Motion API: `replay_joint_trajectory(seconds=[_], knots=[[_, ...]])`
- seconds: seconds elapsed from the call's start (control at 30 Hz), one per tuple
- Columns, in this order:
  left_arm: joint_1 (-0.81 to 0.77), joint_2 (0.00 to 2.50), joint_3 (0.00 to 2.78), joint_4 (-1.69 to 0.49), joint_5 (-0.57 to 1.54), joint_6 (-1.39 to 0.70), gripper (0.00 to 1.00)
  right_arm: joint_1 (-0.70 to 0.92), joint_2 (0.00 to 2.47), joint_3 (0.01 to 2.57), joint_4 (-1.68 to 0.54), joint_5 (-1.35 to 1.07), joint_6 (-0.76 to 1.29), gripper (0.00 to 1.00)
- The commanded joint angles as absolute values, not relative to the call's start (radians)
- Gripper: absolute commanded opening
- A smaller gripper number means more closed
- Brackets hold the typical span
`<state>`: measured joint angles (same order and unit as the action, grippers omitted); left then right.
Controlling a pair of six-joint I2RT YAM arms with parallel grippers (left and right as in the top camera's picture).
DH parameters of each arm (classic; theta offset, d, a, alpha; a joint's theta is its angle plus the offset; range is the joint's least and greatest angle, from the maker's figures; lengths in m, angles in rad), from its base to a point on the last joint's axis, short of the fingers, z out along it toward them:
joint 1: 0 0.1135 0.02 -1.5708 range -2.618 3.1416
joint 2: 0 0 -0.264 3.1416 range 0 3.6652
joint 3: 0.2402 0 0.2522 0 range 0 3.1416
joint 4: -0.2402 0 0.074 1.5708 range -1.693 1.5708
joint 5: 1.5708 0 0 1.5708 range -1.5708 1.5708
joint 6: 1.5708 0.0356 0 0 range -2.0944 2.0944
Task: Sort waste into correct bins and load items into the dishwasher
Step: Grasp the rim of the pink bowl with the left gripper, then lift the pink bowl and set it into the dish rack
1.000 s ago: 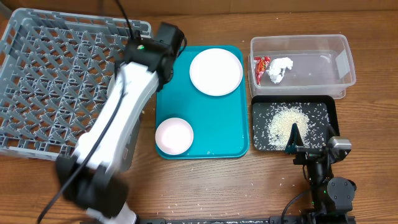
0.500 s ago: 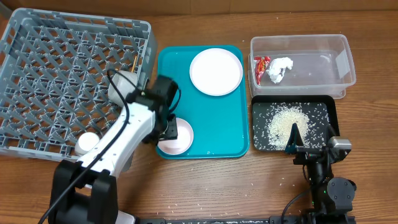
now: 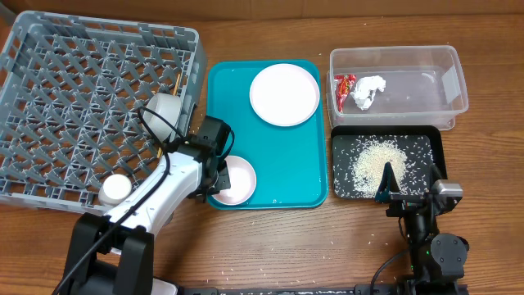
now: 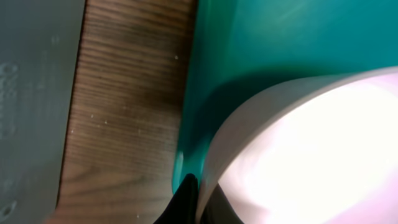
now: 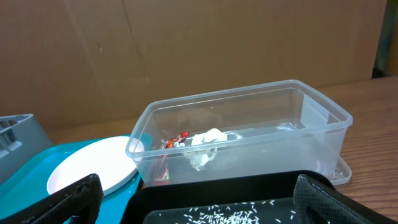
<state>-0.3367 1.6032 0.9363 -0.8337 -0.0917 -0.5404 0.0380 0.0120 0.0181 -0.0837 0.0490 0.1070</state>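
Note:
My left gripper [image 3: 214,181] is shut on the left rim of the smaller pinkish dish [image 3: 236,178], which sits at the near left of the teal tray [image 3: 291,156]. In the left wrist view the dish rim [image 4: 249,124] is pinched between two dark fingertips [image 4: 185,200]. The round plate [image 3: 284,93] lies at the tray's far end. A white bowl [image 3: 166,110], a white cup [image 3: 115,188] and chopsticks [image 3: 175,84] are in the dish rack [image 3: 74,90]. The clear tub [image 3: 409,78] holds the red wrapper [image 3: 345,88] and tissue [image 3: 369,90]. Rice [image 3: 377,159] lies in the black tray [image 3: 430,152]. My right gripper [image 3: 391,187] stands open at that tray's near edge.
The right wrist view shows the clear tub [image 5: 261,134] behind the black tray [image 5: 211,190], the plate [image 5: 90,167] to the left, and a cardboard wall behind. A few rice grains lie on the wooden table [image 3: 270,262] near the front.
The left arm swung from the tray's far corner down to the small dish and closed on its left rim, uncovering the bowl and cup. The right arm stayed still.

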Motion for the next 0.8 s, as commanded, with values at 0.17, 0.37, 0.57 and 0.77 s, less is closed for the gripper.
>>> replay_joint_trajectory(seconds=[0.17, 0.37, 0.57, 0.77], knots=[[-0.332, 1.534, 1.535, -1.287, -0.767, -0.506, 0.04, 0.033, 0.005, 0.008, -0.080, 0.047, 0.104, 1.00], [-0.287, 1.544, 1.566, -1.198, -1.262, -0.446, 0.04, 0.033, 0.005, 0.008, -0.080, 0.047, 0.104, 1.00], [-0.140, 1.635, 1.566, -1.069, -1.235, -0.335, 0.04, 0.033, 0.005, 0.008, -0.080, 0.047, 0.104, 1.00], [-0.006, 1.832, 1.566, -0.982, -1.152, -0.271, 0.04, 0.033, 0.005, 0.008, -0.080, 0.047, 0.104, 1.00]])
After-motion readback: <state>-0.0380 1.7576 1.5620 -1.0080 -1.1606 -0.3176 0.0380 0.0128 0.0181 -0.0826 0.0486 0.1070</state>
